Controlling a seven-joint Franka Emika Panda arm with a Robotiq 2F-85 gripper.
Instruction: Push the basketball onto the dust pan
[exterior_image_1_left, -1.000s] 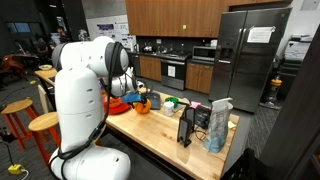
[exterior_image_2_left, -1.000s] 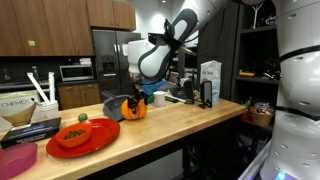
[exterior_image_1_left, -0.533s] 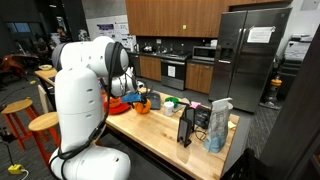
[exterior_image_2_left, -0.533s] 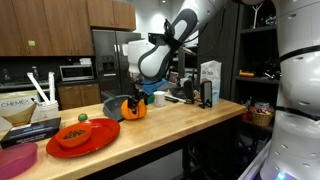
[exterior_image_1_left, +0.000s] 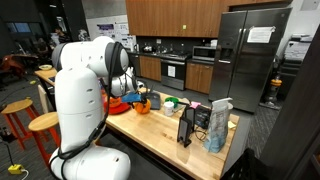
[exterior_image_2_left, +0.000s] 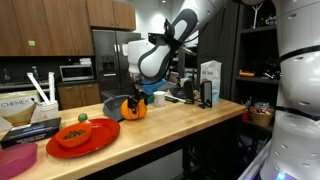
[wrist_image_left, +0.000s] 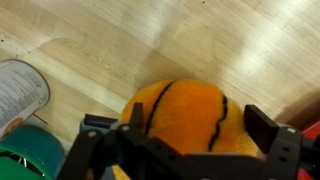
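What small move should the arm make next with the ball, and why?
Probably a short, low push toward the grey dust pan. The open gripper straddles the basketball, so it is placed to nudge it. The ball sits on the wooden counter, not on the pan.

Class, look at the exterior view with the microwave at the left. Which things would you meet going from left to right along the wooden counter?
pink bowl-like thing → red plate → basketball → tall white carton. The grey item and the gripper overlap the ball, so both are left out.
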